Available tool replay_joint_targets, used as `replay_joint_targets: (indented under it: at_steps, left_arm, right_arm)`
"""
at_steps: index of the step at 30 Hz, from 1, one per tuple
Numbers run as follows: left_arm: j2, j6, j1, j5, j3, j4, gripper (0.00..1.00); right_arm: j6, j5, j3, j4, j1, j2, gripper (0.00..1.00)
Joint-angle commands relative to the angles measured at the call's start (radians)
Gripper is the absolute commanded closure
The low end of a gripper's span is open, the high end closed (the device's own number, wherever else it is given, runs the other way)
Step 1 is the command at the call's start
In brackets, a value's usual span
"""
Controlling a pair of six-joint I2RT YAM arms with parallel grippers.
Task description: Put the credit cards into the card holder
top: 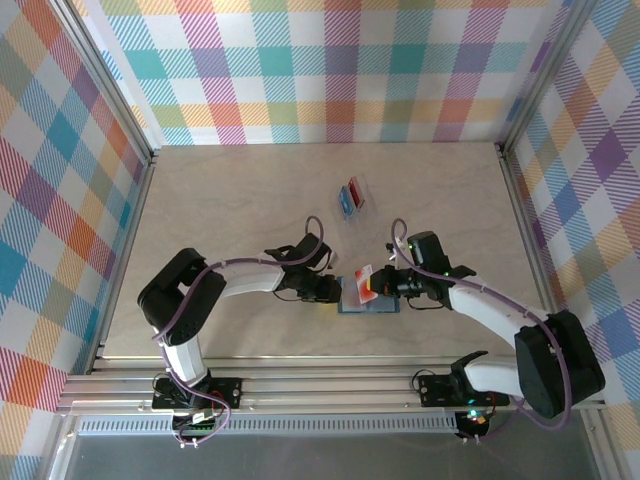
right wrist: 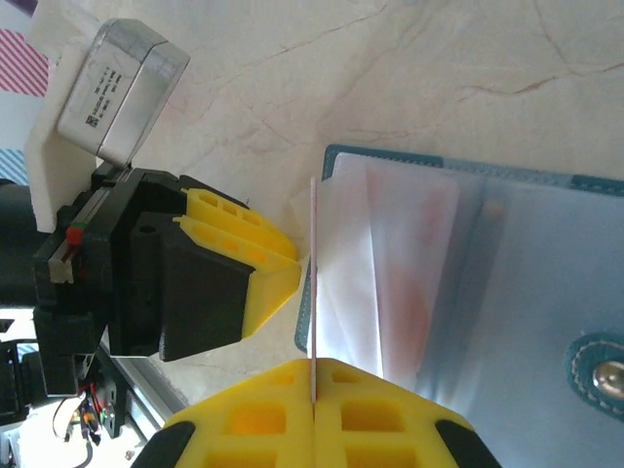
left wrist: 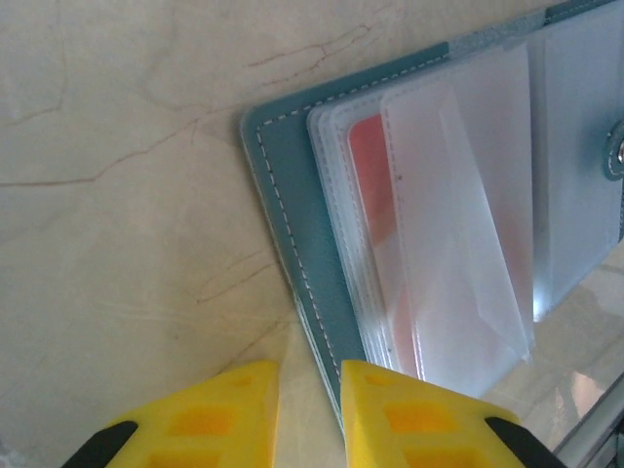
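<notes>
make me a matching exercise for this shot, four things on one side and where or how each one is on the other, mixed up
Things
1. left gripper
2. right gripper
3. wallet
4. clear case

Places or states
A. lying open between the two grippers
B. shut on a thin card
C. farther back on the table, with a red card and a blue card in it
D. jaws apart at the wallet's edge

Pairs: 1-D, 2-B, 3-A, 4-C
</notes>
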Motion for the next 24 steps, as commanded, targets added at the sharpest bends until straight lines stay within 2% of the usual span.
replay_joint_targets:
  at_steps: [1,13,24]
  left_arm:
    - [0.024,0.017,-0.010,-0.016,0.020,-0.041,0.78]
    - [0.058,0.013,-0.010,-0.016,0.034,-0.054,0.80]
    - [0.047,0.013,-0.008,-0.026,0.033,-0.060,0.81]
  right_arm:
    - [-0.017,-0.011,-0.033,0.082,-0.015,0.037,1.00]
    - [-0.046,-0.029,-0.045,0.153,-0.037,0.146,1.00]
    - [-0.054,0.011,-0.046,0.153,-0.039,0.220,0.99]
